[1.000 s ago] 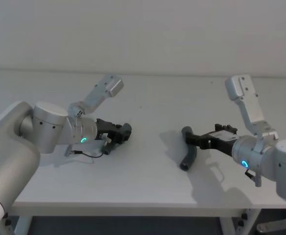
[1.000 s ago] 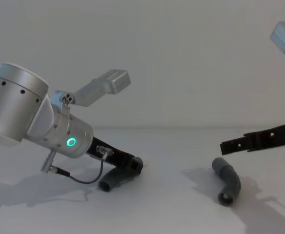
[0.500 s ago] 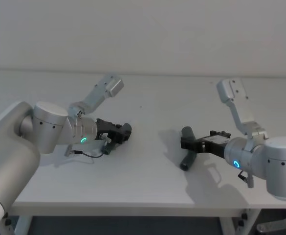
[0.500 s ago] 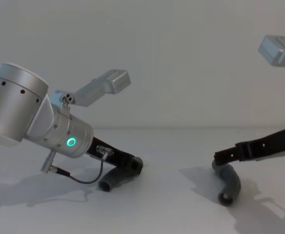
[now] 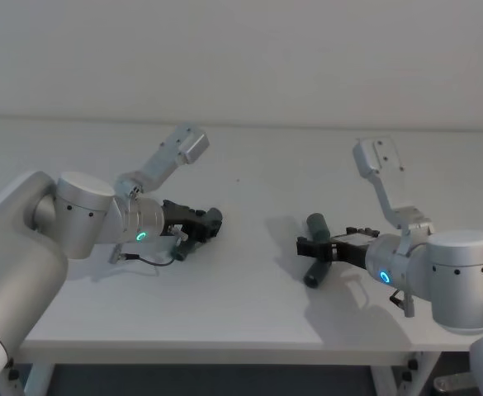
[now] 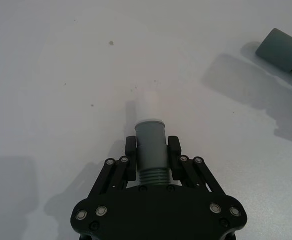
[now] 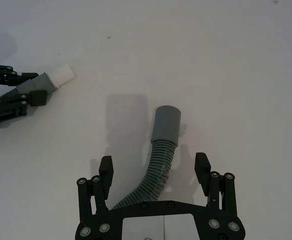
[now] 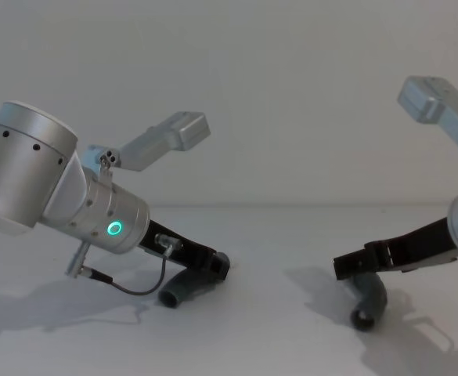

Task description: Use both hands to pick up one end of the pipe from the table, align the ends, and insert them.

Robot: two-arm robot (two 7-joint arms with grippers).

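Across the table [image 5: 241, 313], the right arm [image 5: 460, 276] is being swung farther toward nine o'clock than a second ago. The right gripper [image 7: 154, 164] is now being held over the right pipe piece [image 7: 165, 122], at three o'clock of the table's middle, with its fingers [image 7: 106, 167] spread wide and nothing gripped. At nine o'clock, the left gripper [image 6: 153, 145] is being kept clamped on the left pipe piece [image 8: 183, 288], whose white-tipped end [image 6: 147, 102] is being pointed toward three o'clock.

Ribbed pipe [image 7: 164, 125], matt table [image 7: 235, 60]
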